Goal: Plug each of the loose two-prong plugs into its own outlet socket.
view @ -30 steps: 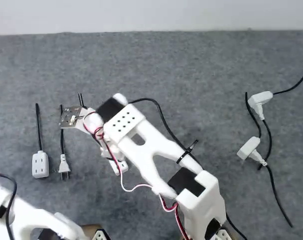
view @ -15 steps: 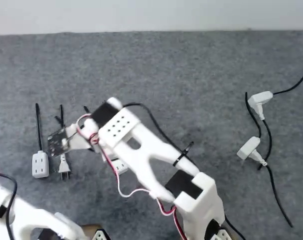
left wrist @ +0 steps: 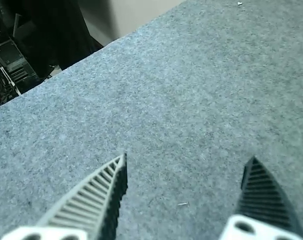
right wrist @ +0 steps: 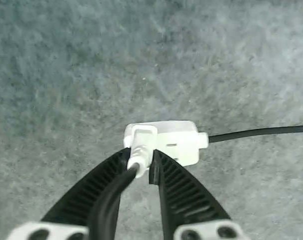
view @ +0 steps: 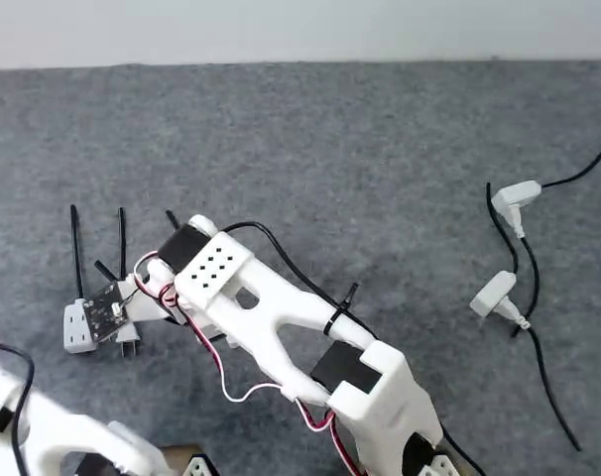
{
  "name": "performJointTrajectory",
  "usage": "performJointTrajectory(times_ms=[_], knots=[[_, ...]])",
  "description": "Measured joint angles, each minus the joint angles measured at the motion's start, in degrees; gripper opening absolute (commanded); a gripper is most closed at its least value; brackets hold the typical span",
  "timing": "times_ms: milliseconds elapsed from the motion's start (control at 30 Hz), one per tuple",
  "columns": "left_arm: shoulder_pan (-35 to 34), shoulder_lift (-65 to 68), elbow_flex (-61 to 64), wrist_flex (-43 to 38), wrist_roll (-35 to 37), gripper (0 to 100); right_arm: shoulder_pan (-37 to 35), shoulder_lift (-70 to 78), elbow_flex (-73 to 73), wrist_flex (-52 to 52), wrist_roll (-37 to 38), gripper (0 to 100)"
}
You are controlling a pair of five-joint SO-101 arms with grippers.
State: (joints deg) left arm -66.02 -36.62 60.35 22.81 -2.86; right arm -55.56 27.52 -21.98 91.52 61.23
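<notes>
Grey carpeted tabletop (view: 380,149) carries a white outlet socket (right wrist: 177,141) towards its left side. The right end effector (right wrist: 140,156) is pinched shut on a white two-prong plug (right wrist: 142,136), which rests against the socket. The left end effector (left wrist: 186,167) gapes wide above bare carpet.

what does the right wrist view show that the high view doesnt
Right wrist: the hand closed on the white plug, right at the socket block. High: the right arm over that spot, plus a loose plug and another white cord end far off. Both: the socket block, its black cord, the grey carpet.
</notes>
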Motion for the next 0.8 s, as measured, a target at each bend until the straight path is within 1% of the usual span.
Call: performJointTrajectory(times_ms=[267,800], knots=[[0.0,0.0,0.0,0.0,0.0,35,0.18,0.0,0.0,2.64,0.62,1.0],[0.0,0.0,0.0,0.0,0.0,35,3.25,0.0,0.7,2.46,2.37,1.0]])
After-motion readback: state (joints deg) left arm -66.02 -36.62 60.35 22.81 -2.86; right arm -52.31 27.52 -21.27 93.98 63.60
